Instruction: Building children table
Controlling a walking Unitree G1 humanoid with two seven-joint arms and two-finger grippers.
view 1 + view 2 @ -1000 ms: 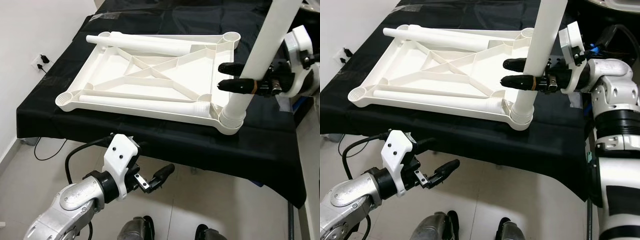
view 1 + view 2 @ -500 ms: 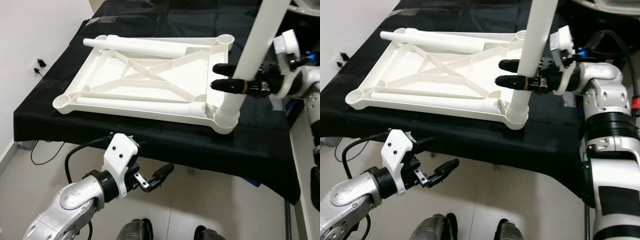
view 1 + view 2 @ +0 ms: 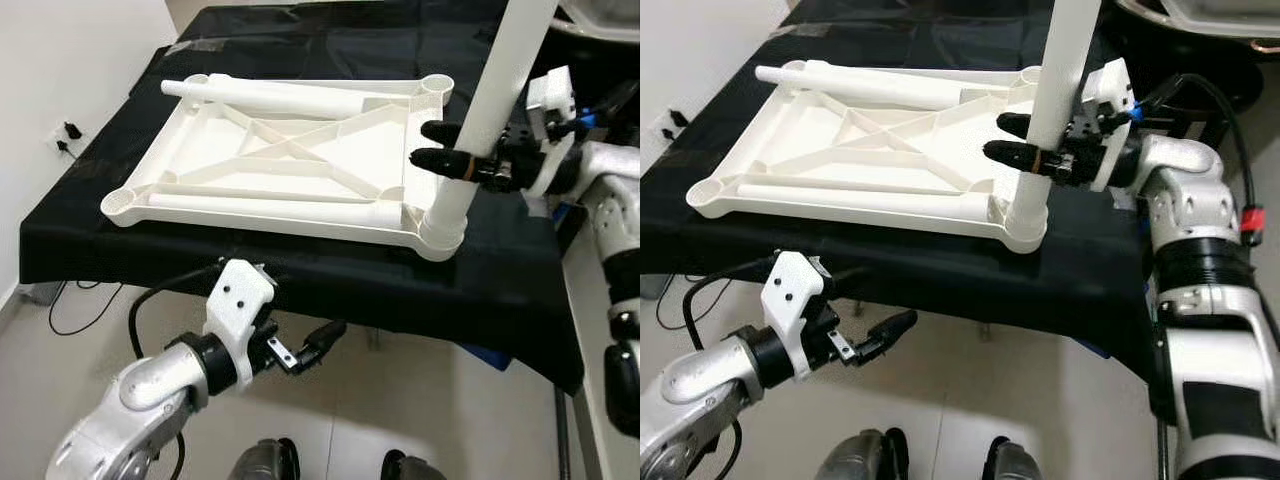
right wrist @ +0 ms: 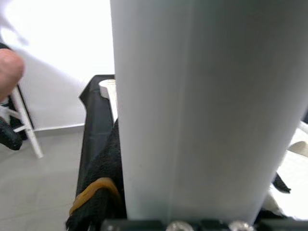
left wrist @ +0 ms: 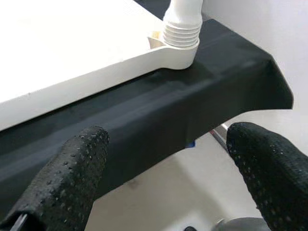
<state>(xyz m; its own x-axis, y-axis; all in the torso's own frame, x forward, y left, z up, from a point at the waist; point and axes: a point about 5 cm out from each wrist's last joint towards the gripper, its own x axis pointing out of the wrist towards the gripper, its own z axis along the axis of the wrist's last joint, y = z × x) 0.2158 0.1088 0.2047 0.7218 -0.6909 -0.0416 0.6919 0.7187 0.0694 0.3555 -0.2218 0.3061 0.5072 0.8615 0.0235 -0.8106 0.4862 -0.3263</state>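
Your white plastic tabletop (image 3: 285, 160) lies upside down on the black cloth-covered table (image 3: 500, 270), its ribbed underside facing up with diagonal braces crossing in the middle and a round socket at each corner. At the near right corner, a long white plastic leg tube (image 3: 490, 110) stands upright in its socket, the threaded collar at its base sitting against the socket rim (how fully it is seated you cannot tell from here). The tube leans slightly and runs out of the top of the head views.

Your right gripper (image 3: 1025, 140) is closed around that upright leg partway up, one black finger (image 3: 440, 132) on the far side of the tube and the other on the near side, both tips poking past it toward the tabletop. The right wrist view looks straight at the pale tube, pressed close between the fingers.

Two more white leg tubes lie loose inside the upturned tabletop: one (image 3: 270, 97) along the far edge, its end sticking out past the far left corner, and one (image 3: 290, 205) along the near edge.

Your left gripper (image 3: 310, 350) hangs just in front of the table's front edge, a little higher than the table top, over the pale tiled floor (image 3: 440, 400), holding nothing; its two black fingers are spread wide (the left wrist view shows them well apart, with the draped cloth edge and the threaded leg base beyond). A wall socket (image 3: 67, 135) with a plug sits on the white wall at the left.
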